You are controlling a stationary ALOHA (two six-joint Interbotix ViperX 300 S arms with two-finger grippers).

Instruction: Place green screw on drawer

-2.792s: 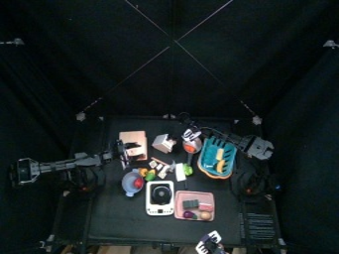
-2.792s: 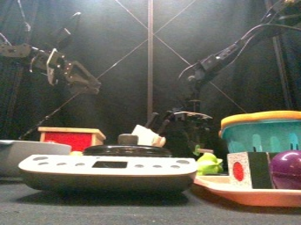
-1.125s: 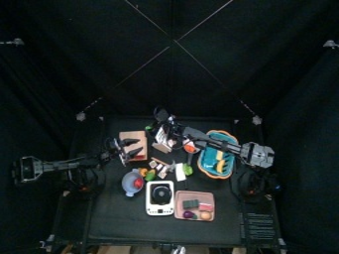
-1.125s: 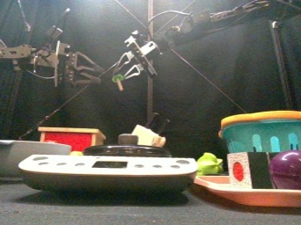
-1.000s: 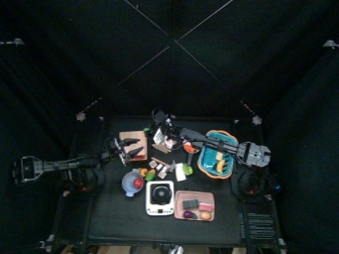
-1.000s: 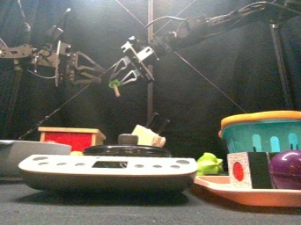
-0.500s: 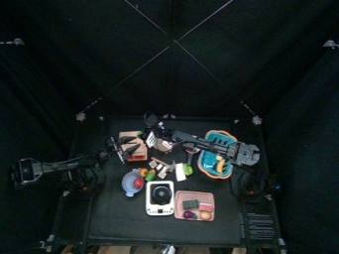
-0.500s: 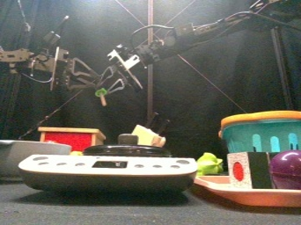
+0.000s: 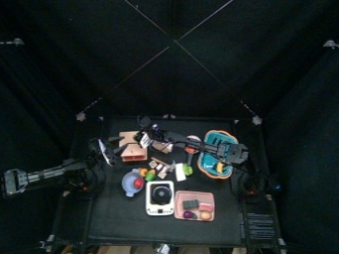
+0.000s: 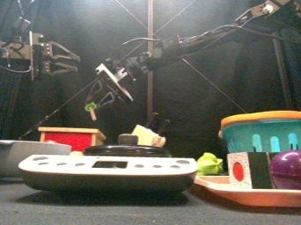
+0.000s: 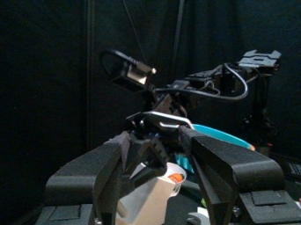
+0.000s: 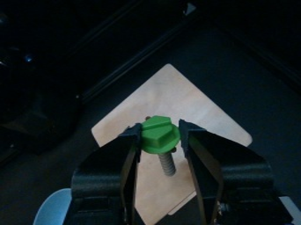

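Observation:
My right gripper (image 12: pixel 160 142) is shut on the green screw (image 12: pixel 157 130) by its head, shaft pointing down. It hangs just above the tan top of the drawer (image 12: pixel 194 105). In the front view the right gripper (image 10: pixel 104 95) reaches in from the right, with the screw (image 10: pixel 91 109) a little above the drawer (image 10: pixel 70 138), which shows a red front. From the top the right gripper (image 9: pixel 143 132) is over the drawer (image 9: pixel 131 149). My left gripper (image 11: pixel 165 154) is open and empty, raised high at the left (image 10: pixel 49 54), beside the drawer (image 9: pixel 98 152).
A white toy stove stands at the front. A pink tray (image 10: pixel 253 190) with a purple ball (image 10: pixel 288 167) is at the front right, a blue basket (image 10: pixel 265 132) behind it. A grey bowl (image 10: pixel 17 156) sits at the left. Small items lie around the drawer.
My right arm has carried the green screw leftward and up, to just above the drawer. My left arm has pulled back to the left and risen.

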